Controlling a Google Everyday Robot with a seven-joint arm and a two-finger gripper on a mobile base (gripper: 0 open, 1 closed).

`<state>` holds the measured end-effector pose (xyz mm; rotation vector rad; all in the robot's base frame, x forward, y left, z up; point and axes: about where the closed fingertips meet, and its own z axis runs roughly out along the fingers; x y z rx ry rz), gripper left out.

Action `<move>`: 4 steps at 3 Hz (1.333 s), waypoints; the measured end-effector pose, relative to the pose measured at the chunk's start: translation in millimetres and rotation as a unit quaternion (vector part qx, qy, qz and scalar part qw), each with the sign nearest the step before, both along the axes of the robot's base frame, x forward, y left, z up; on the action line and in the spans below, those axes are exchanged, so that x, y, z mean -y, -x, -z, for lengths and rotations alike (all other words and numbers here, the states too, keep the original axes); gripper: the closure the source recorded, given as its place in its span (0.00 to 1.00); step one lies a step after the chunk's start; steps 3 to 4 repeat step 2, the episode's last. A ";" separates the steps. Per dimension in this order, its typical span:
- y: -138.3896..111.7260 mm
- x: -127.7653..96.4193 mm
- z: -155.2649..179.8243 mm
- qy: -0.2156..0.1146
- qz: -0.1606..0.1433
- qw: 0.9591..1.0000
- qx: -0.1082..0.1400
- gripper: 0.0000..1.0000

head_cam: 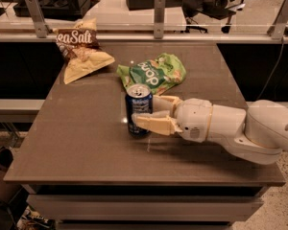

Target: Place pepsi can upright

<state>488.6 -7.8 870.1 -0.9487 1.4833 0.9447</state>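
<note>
We see a glossy white arm (pixel 230 128) of rounded segments. Its tan-fingered gripper (pixel 144 110) surrounds the small blue aluminium pepsi can (pixel 138 101) mid-table.
</note>
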 end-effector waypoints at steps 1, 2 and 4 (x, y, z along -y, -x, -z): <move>0.6 -2.2 -0.9 0.000 -0.002 1.000 0.001 0.13; 1.2 -4.3 -1.8 0.001 -0.004 1.000 0.002 0.00; 1.2 -4.3 -1.8 0.001 -0.004 1.000 0.002 0.00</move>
